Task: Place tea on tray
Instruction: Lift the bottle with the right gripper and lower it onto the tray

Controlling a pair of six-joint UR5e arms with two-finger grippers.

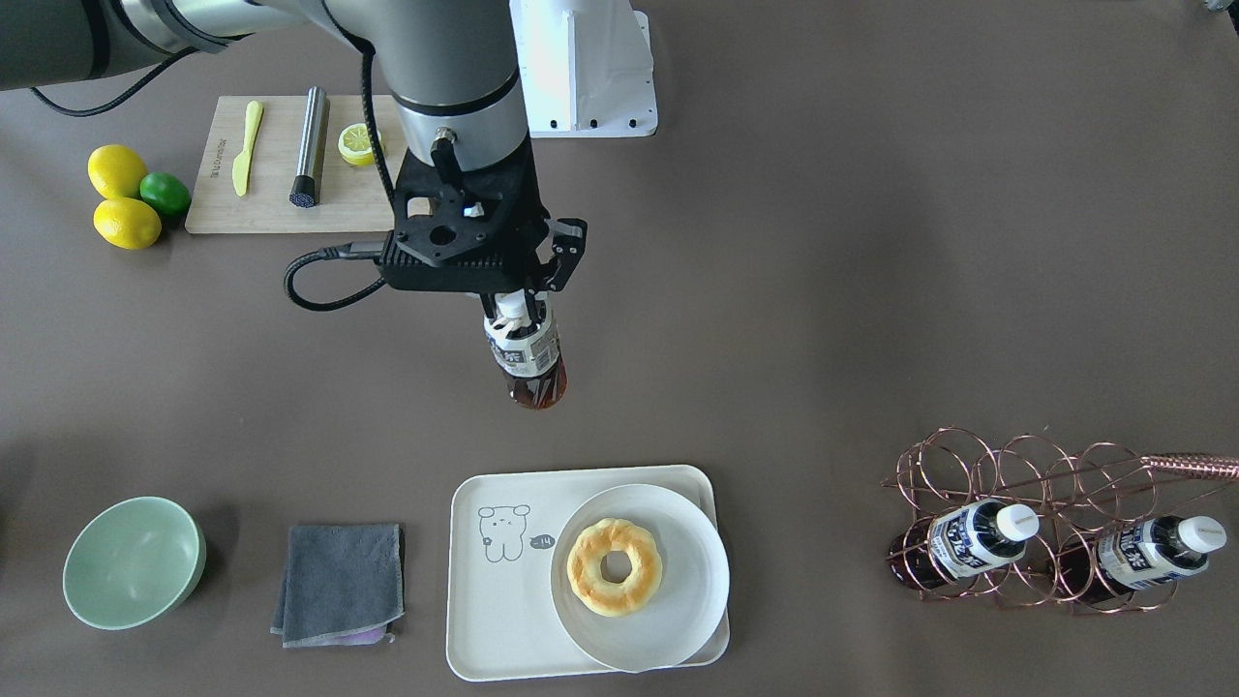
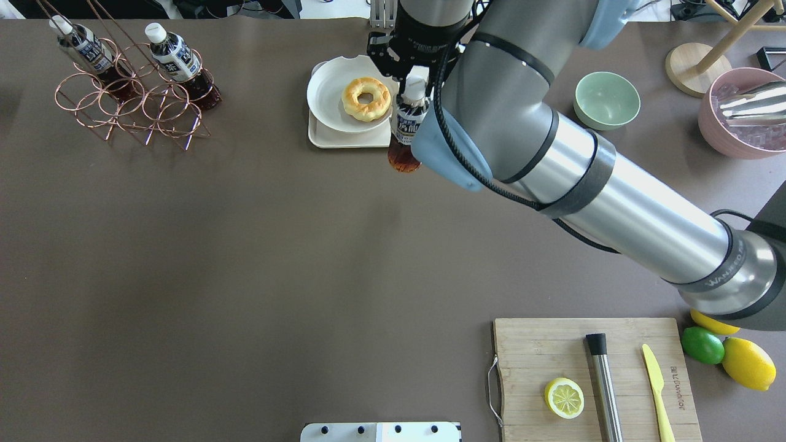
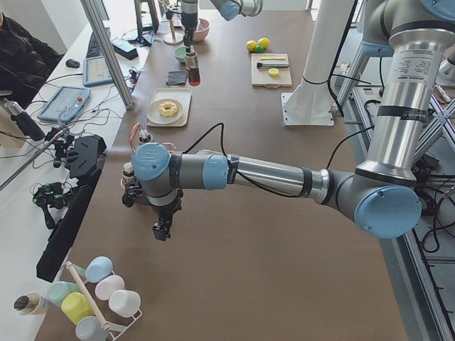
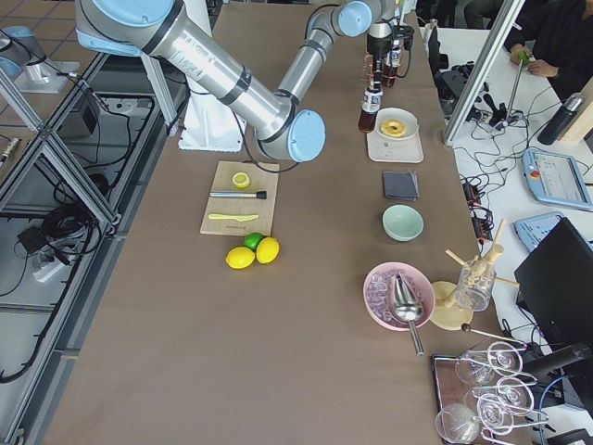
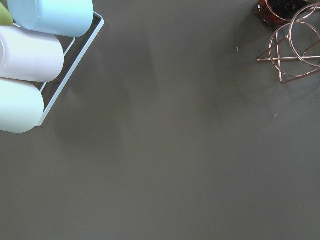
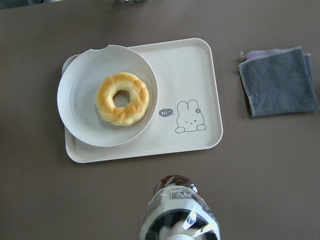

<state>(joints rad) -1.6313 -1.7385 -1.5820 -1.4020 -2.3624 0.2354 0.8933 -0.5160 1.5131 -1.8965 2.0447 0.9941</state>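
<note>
My right gripper [image 1: 514, 312] is shut on the neck of a tea bottle [image 1: 528, 366], a clear bottle of dark red-brown liquid with a white cap. The bottle hangs upright above the bare table, just on the robot's side of the cream tray [image 1: 487, 620]. In the right wrist view the bottle [image 6: 176, 210] sits below the tray [image 6: 200, 70], outside its rim. Two more tea bottles [image 2: 86, 52] [image 2: 178, 59] lie in a copper wire rack [image 2: 129, 107]. My left gripper [image 3: 162, 229] hovers high beside that rack; I cannot tell whether it is open or shut.
A round white plate [image 1: 678, 620] with a doughnut [image 1: 614, 566] covers half the tray. A grey cloth [image 1: 341, 583] and a green bowl [image 1: 133, 561] lie beside it. A cutting board [image 2: 614, 334] with half a lemon, whole lemons, a lime [image 2: 702, 345] and a cup rack [image 5: 35, 60] stand further off.
</note>
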